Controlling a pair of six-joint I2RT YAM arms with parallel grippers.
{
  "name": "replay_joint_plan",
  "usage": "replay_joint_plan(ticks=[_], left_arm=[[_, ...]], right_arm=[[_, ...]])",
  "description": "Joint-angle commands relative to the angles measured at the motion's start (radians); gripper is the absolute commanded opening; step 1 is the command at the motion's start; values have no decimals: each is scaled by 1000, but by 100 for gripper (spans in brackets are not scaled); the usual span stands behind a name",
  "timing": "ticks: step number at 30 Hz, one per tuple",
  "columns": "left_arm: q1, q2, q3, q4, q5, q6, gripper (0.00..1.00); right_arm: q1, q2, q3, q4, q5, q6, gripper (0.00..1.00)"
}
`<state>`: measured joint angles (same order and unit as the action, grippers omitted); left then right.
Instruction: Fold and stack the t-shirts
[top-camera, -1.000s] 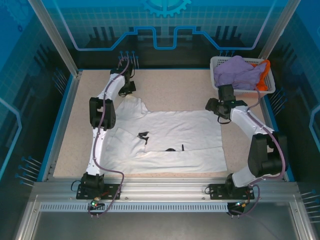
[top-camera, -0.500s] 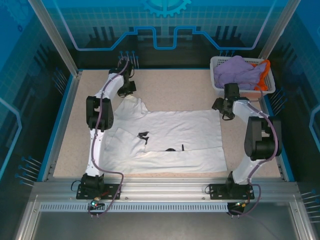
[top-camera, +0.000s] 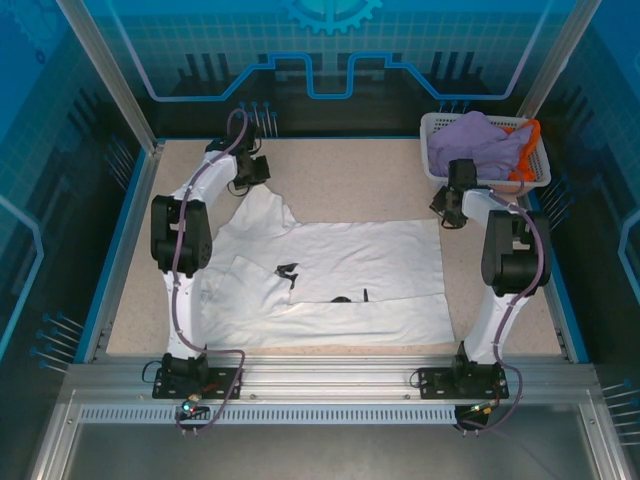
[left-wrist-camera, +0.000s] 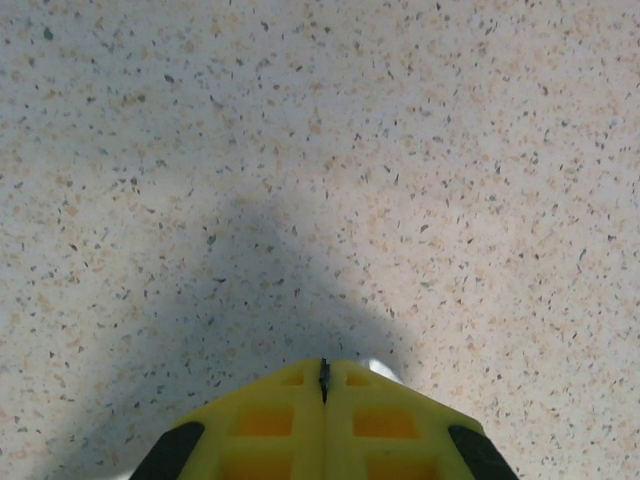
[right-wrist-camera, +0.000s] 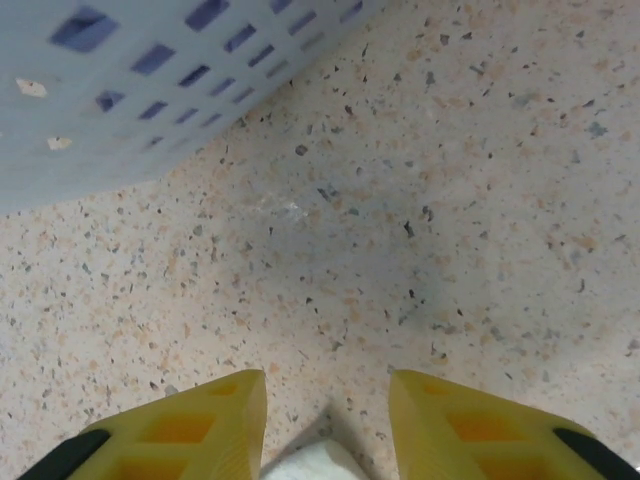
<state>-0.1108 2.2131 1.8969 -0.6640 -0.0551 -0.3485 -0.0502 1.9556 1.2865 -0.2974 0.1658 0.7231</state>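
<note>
T-shirts, we judge, are barely begun: the white t-shirt (top-camera: 340, 265) lies spread mid-table, our left gripper (left-wrist-camera: 323, 385) pinching its 11 o'clock corner, our right gripper (right-wrist-camera: 325, 392) spread over its 1 o'clock corner, while the lavender t-shirt (top-camera: 475, 140) and orange t-shirt (top-camera: 530, 150) wait in the basket (top-camera: 436, 124) at 2 o'clock.
</note>
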Motion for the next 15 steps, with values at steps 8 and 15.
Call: replay_joint_plan(ticks=[8,15], left_arm=[[-10,-95,-93,70,49,5,0],[-11,-148,-160,125,55,8,0]], right_arm=[[30,45,49,-65,27,66,37],[43,-68,-112,52,77,102,34]])
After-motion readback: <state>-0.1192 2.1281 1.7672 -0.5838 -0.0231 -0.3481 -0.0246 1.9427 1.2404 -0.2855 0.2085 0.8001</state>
